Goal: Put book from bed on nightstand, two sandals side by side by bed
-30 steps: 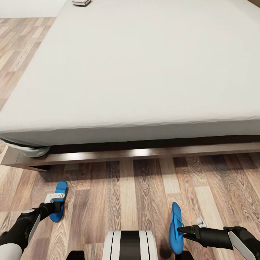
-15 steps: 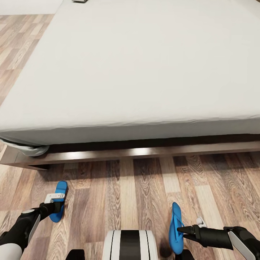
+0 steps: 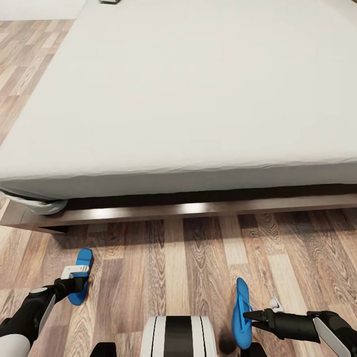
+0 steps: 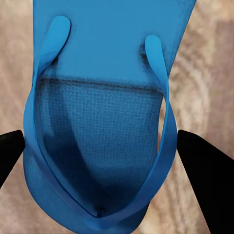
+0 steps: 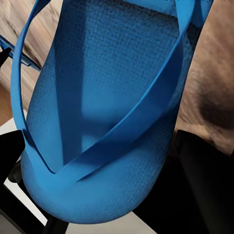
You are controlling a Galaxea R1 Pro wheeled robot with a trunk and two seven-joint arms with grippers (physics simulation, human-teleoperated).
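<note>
Nothing has moved since half a second ago. Each claw grips one sandal: left claw [image 3: 75, 286] its sandal [image 3: 81, 275], right claw [image 3: 246, 314] the other [image 3: 240, 313], well apart. Placing remains; book [image 3: 109, 1] lies far beyond, on bed [image 3: 188, 99].

Black arms, white-and-black striped trunk [image 3: 178, 337]

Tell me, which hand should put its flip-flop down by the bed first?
Probably the left hand: its flip-flop looks flat and closer to the bed frame. The right hand holds its flip-flop on edge, farther back.
</note>
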